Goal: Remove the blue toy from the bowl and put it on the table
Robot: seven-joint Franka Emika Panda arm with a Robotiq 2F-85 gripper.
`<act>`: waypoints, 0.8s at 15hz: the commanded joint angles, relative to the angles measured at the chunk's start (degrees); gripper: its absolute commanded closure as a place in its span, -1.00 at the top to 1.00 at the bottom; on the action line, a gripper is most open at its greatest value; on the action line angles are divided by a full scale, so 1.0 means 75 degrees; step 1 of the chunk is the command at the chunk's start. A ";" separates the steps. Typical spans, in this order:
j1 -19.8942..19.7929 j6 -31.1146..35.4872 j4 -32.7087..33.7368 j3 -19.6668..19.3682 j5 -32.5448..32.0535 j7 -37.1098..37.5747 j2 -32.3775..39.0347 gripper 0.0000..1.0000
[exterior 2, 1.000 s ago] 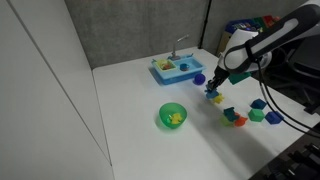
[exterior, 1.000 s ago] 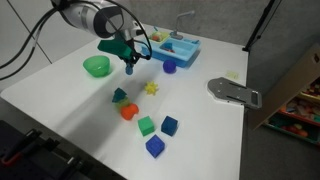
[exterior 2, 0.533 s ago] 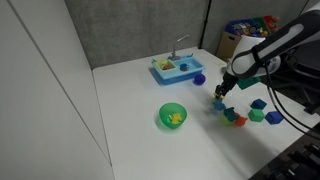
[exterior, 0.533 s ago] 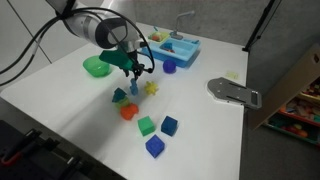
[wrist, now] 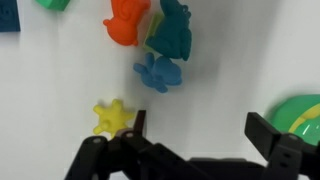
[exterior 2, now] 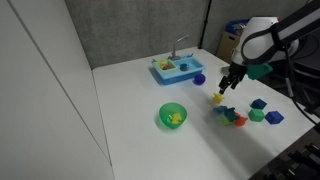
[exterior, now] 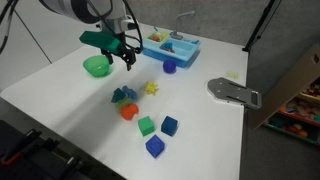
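Observation:
The blue toy (wrist: 155, 72) lies flat on the white table (exterior: 70, 100), touching a teal piece (wrist: 172, 30) and close to an orange piece (wrist: 127, 22). In an exterior view the blue toy (exterior: 129, 96) shows as a small patch in that cluster. My gripper (wrist: 200, 130) is open and empty, raised above the table between the toy and the green bowl (exterior: 96, 66). In the wrist view the bowl (wrist: 303, 115) shows only at the right edge. In an exterior view the gripper (exterior 2: 228, 85) hangs well right of the bowl (exterior 2: 173, 116), which holds something yellow.
A yellow star piece (wrist: 113, 117) lies by my left finger. A light-blue sink tray (exterior: 172, 46) and a purple round piece (exterior: 169, 67) are at the back. A green cube (exterior: 146, 126), two dark-blue cubes (exterior: 169, 125) and a grey device (exterior: 235, 92) are nearer.
The gripper came down beside the teal piece with the blue toy, opened and let it go on the table. It has since risen and drawn back toward the bowl.

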 commanded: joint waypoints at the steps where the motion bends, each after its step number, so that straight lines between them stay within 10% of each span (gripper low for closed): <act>1: 0.0308 -0.0880 -0.0484 -0.0244 -0.0136 0.0562 -0.1088 1.00; 12: 0.0770 -0.4276 -0.0108 -0.0282 -0.0511 0.1915 -0.3016 1.00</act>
